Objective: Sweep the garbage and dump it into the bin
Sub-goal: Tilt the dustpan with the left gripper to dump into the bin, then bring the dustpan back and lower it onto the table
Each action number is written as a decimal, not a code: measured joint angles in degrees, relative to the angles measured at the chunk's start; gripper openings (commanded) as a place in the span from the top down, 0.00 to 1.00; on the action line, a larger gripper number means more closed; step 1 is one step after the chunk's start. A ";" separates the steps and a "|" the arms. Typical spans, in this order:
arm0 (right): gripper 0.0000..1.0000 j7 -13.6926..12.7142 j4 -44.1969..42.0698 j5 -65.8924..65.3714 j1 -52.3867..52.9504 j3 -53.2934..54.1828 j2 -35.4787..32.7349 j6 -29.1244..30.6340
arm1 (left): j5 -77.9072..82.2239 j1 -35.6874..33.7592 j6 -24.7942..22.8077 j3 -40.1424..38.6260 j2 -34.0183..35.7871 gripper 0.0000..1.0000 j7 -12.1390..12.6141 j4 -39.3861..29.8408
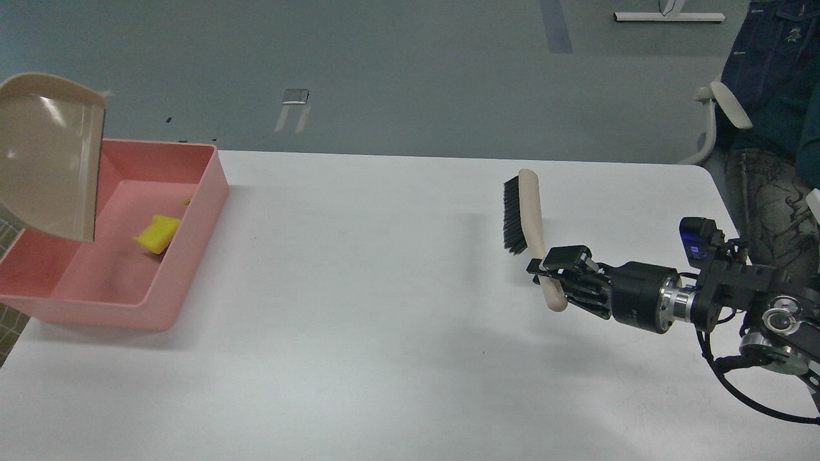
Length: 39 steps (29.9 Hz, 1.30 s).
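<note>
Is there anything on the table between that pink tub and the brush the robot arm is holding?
No. In the head view, the white table is bare between the pink tub and the brush held in the right end effector.

White counter (384, 307) spanning most of the view, rounded at far right corner. Beige dustpan (48, 157) raised at far left, tilted, open mouth facing right and down. Beige brush (528, 218) with black bristles right of centre, held off the counter, bristles facing left, handle end nearest. Grey floor (410, 70) beyond the far edge, with a small metal plate (295, 96) set in it. White chair armrest (730, 105) at far right, beside dark blue denim clothing (778, 57). White furniture base (669, 17) at top right.
</note>
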 measured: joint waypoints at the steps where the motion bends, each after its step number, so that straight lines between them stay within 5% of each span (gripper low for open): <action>1: 0.98 0.00 -0.07 0.00 0.00 0.00 0.07 0.00 | 0.21 -0.08 0.50 0.00 0.47 1.00 0.00 0.00; 9: 0.98 0.13 -0.15 -3.52 -0.22 -0.08 -0.38 0.03 | -2.72 -2.32 4.37 -1.62 6.83 1.00 -1.08 -3.12; 14: 0.98 0.23 -0.27 -4.84 -0.48 -0.08 -0.40 -0.04 | -9.09 -7.29 -1.77 -1.27 6.70 1.00 -0.24 -9.53; 20: 0.98 0.45 -2.01 -5.55 -0.72 -0.01 -0.14 -0.13 | -22.07 -15.70 -17.61 -1.11 2.99 1.00 5.71 -15.89; 28: 0.98 0.66 -2.77 -8.04 -0.75 0.03 0.12 -0.12 | -32.42 -24.81 -38.01 -0.88 -16.89 1.00 17.07 -18.76; 34: 0.98 0.66 -2.72 -8.94 -0.76 0.04 -0.42 -0.15 | -32.59 -24.93 -40.28 2.24 -28.67 1.00 22.20 -18.76; 39: 0.98 0.66 -2.65 -9.04 -1.32 0.03 -0.71 -0.15 | -31.98 -24.86 -36.75 7.38 -36.07 1.00 23.08 -18.38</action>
